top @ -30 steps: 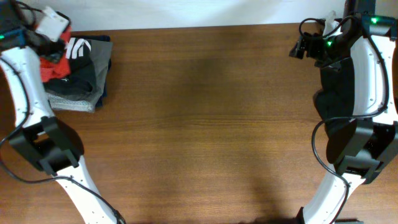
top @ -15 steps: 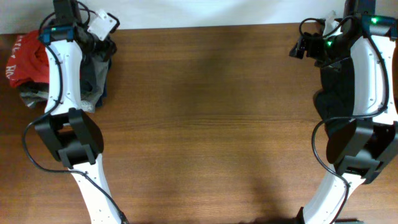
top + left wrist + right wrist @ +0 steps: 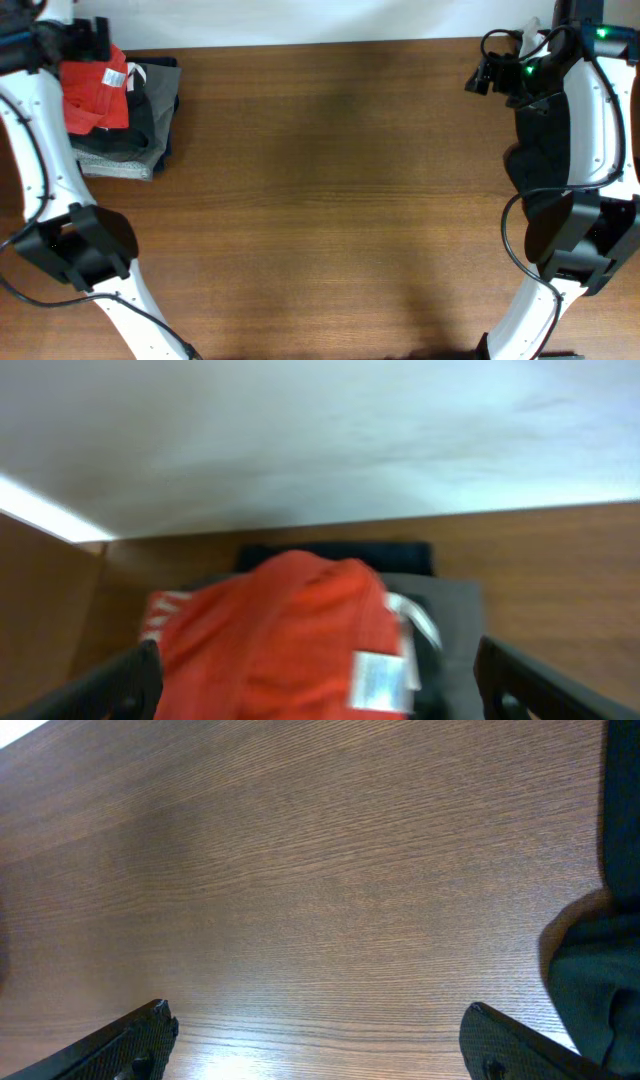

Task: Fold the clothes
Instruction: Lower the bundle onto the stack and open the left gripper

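The folded orange-red T-shirt [image 3: 95, 92] lies on top of a stack of folded clothes [image 3: 135, 135] at the table's far left corner. My left gripper [image 3: 98, 38] hovers just behind it, open. In the left wrist view the T-shirt [image 3: 280, 635], with its white label showing, fills the space below my left gripper [image 3: 318, 660], and the wide-apart fingers [image 3: 130, 680] do not pinch it. My right gripper [image 3: 480, 78] hangs open over bare wood at the far right [image 3: 315, 1020]. A long black garment [image 3: 540, 150] lies under the right arm.
The stack holds grey and black folded pieces under the T-shirt, close to the table's back edge and the white wall [image 3: 320, 440]. The black garment [image 3: 600, 990] edges into the right wrist view. Brown tabletop [image 3: 330, 200] spans the middle.
My left gripper has opened wide and let go of the orange-red T-shirt, which now rests on the stack. The left arm has swung about above the stack. The right arm has not moved.
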### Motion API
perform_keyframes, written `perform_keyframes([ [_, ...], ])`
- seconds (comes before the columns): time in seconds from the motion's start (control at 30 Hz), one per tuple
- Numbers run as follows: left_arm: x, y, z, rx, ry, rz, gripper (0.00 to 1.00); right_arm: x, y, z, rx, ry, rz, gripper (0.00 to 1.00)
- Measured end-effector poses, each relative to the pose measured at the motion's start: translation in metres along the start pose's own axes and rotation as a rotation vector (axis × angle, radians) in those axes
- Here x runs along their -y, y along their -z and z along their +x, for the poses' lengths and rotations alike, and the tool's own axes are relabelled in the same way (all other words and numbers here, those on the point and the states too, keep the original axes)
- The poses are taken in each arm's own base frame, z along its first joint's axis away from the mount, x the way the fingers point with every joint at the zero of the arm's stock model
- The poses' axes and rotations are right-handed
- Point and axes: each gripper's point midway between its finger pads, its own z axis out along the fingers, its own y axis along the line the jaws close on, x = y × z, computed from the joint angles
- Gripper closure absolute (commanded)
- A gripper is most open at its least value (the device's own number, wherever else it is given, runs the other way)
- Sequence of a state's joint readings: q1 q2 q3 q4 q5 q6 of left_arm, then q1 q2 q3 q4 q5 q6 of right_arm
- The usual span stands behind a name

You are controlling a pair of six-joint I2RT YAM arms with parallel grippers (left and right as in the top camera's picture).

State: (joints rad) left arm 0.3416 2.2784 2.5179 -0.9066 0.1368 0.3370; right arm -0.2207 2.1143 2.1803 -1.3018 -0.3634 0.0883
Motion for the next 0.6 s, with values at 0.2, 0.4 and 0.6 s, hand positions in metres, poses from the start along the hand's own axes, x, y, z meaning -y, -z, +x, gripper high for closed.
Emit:
perform_keyframes([
  [0.2,-0.035,-0.026,0.016,0.010,0.028,-0.048,0.01,0.000,0.000,0.000,0.000,0.007,0.000,0.04],
  [0.4,-0.029,-0.095,0.083,-0.119,0.068,0.026,0.01,0.000,0.000,0.000,0.000,0.010,0.000,0.04],
  [0.6,-0.003,-0.151,0.136,-0.186,0.089,0.131,0.01,0.000,0.000,0.000,0.001,0.010,0.000,0.04],
])
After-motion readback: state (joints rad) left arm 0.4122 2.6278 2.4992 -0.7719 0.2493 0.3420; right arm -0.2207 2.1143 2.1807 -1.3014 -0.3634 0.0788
